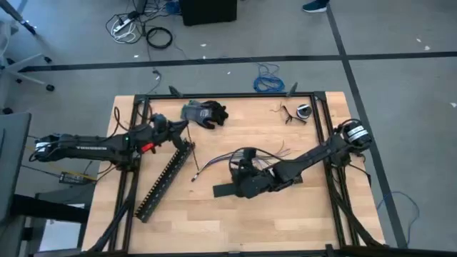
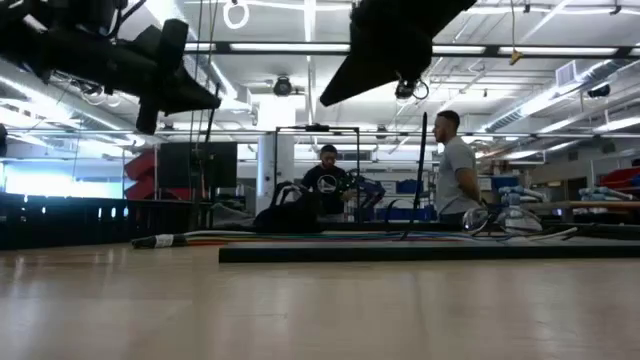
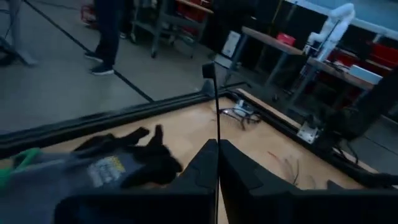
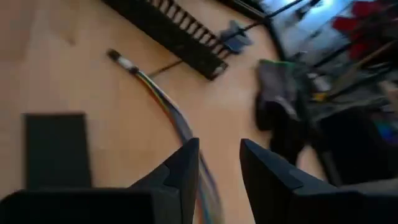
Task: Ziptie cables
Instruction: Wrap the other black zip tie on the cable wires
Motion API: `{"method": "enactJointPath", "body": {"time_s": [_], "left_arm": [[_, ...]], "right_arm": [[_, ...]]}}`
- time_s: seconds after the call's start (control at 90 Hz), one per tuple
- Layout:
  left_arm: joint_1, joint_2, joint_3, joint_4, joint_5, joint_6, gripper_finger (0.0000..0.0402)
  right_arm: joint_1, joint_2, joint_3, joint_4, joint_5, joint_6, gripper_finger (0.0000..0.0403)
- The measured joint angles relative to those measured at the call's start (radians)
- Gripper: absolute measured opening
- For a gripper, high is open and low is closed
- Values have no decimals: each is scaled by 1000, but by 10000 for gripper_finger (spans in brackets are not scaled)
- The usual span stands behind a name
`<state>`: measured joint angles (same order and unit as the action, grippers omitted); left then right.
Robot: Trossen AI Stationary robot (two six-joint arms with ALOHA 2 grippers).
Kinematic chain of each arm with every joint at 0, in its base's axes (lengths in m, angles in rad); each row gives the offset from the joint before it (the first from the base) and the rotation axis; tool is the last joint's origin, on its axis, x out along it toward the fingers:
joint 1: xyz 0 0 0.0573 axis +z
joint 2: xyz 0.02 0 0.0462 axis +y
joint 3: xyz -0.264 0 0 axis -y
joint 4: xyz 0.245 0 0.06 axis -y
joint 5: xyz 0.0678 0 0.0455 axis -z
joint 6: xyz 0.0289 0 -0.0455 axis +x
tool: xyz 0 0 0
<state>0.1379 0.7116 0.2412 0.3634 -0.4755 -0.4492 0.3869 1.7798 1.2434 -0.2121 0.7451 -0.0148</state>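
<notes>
The cables (image 1: 246, 158) lie as a loose bundle of thin coloured wires on the middle of the wooden table; in the right wrist view the cables (image 4: 163, 99) run toward my fingers. My right gripper (image 4: 219, 158) stands open just above them. My left gripper (image 3: 217, 163), at the far left beside a dark glove (image 1: 204, 113), is shut on a thin black ziptie (image 3: 215, 106). The ziptie's tail hangs down between the slotted duct (image 1: 166, 178) and the cables' left end. My left gripper pinches the ziptie's upper part (image 3: 217, 144) between its two fingers. The strip runs up and down, across the fingers, with its free end (image 3: 208, 70) in the air, clear of the table.
A long black slotted duct lies slantwise at the left. A flat black bar (image 1: 227, 189) lies near my right gripper. A small roll and bits (image 1: 300, 112) sit at the far right corner. People (image 2: 455, 170) stand in the room behind the table.
</notes>
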Motion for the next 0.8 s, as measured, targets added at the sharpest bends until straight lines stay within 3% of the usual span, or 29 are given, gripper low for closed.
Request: {"method": "enactJointPath", "body": {"time_s": [0.244,0.578,0.8], "left_arm": [[0,2,-88,64,-36,2,0],[0,2,-130,97,-51,58,0],[0,1,-130,116,-20,81,0]], "right_arm": [[-43,0,0,90,-152,38,111],[-183,80,0,271,-601,-44,111],[-278,149,0,307,-683,-74,111]]}}
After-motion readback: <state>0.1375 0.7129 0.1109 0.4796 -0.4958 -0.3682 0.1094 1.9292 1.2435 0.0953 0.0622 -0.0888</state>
